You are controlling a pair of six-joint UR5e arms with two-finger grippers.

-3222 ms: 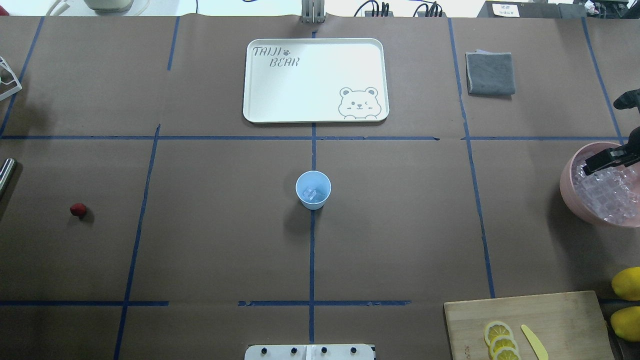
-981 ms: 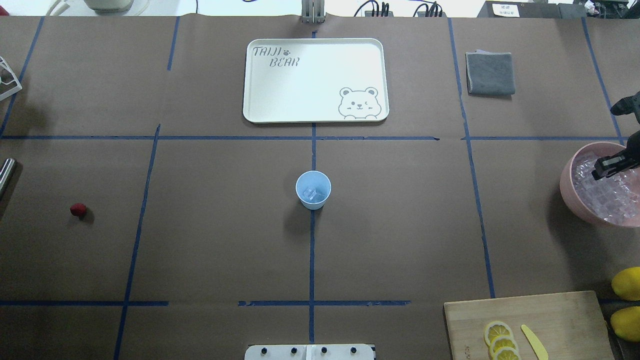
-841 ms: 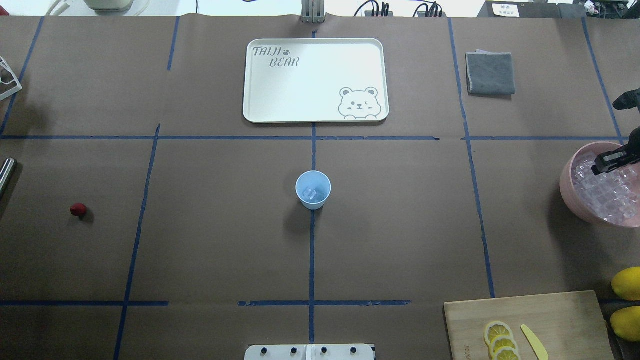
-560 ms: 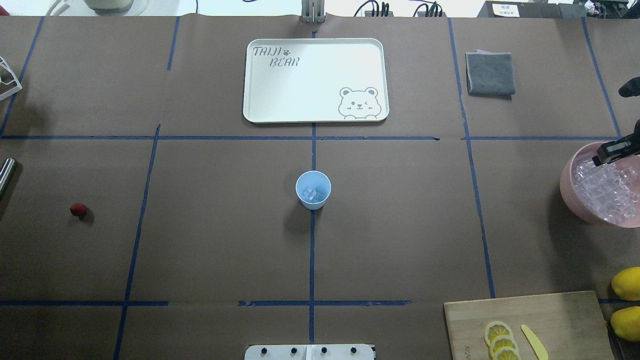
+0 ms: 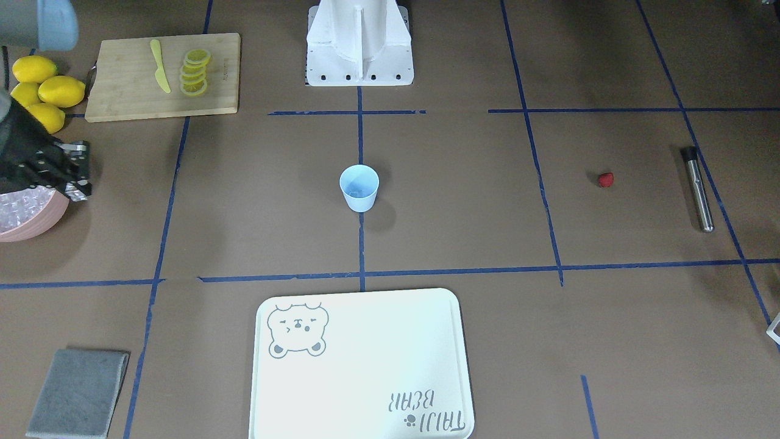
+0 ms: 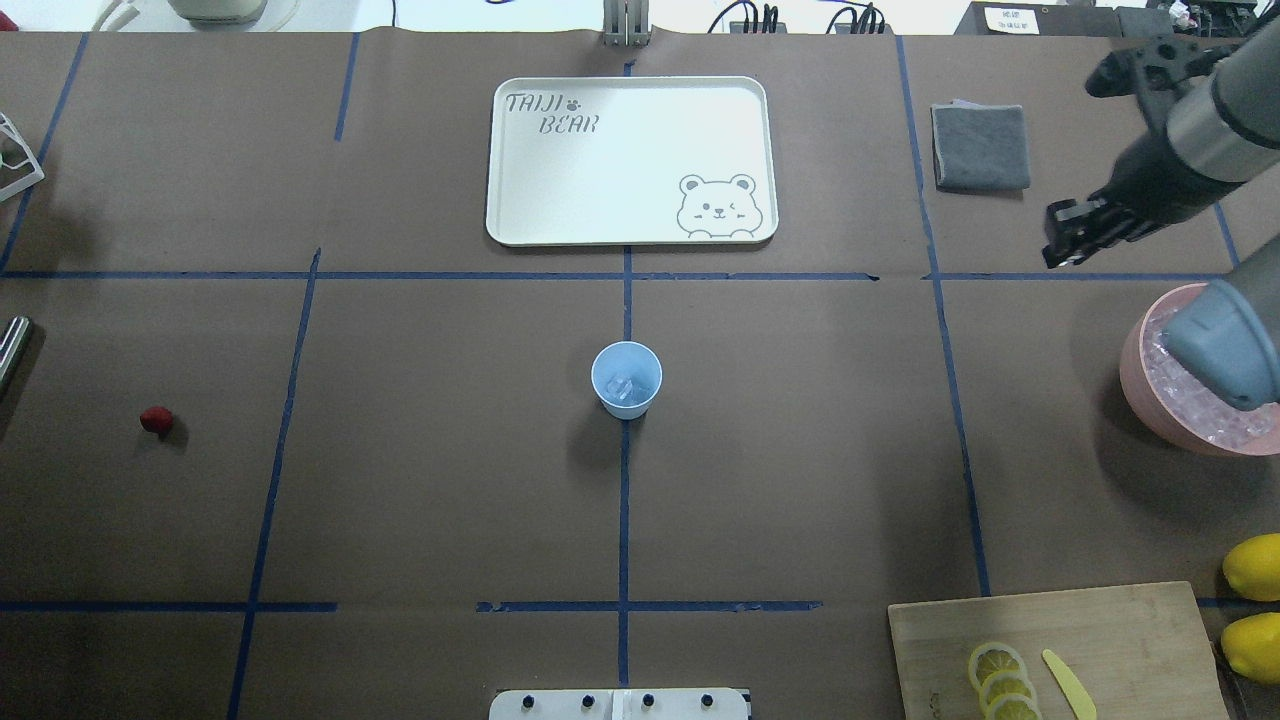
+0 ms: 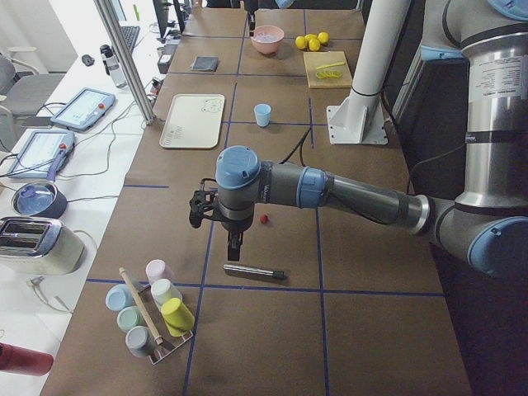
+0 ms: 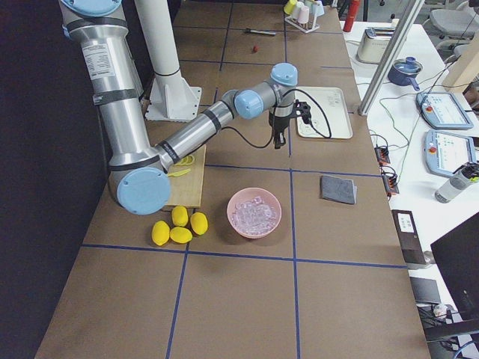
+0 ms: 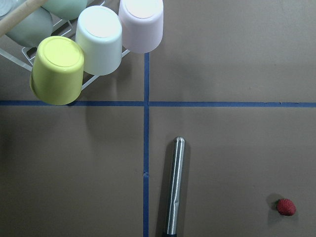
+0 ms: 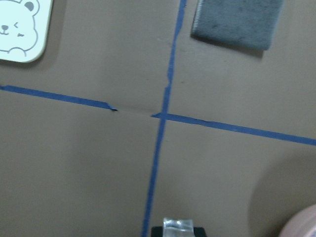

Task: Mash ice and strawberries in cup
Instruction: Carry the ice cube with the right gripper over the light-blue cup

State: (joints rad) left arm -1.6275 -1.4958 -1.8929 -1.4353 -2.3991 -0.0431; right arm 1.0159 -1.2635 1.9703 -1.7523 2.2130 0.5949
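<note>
The pale blue cup (image 6: 626, 378) stands upright at the table's middle with ice (image 6: 624, 388) in it; it also shows in the front view (image 5: 359, 188). My right gripper (image 6: 1060, 250) hangs above the table, to the left of and beyond the pink bowl, well right of the cup. In the right wrist view it is shut on a clear ice cube (image 10: 177, 223). The strawberry (image 6: 155, 420) lies far left, also in the left wrist view (image 9: 286, 207). My left gripper (image 7: 235, 245) hovers beside it; I cannot tell whether it is open.
A pink bowl (image 6: 1140, 390) of ice sits at the right edge, partly under my right arm. A metal rod (image 5: 698, 189) lies beyond the strawberry. There is a white tray (image 6: 630, 160), a grey cloth (image 6: 980, 147), a cutting board (image 6: 1060, 640) with lemon slices, and lemons (image 6: 1255, 565).
My right gripper has risen out of the pink bowl and moved left and away from the robot, toward the grey cloth. The cup and strawberry have not moved.
</note>
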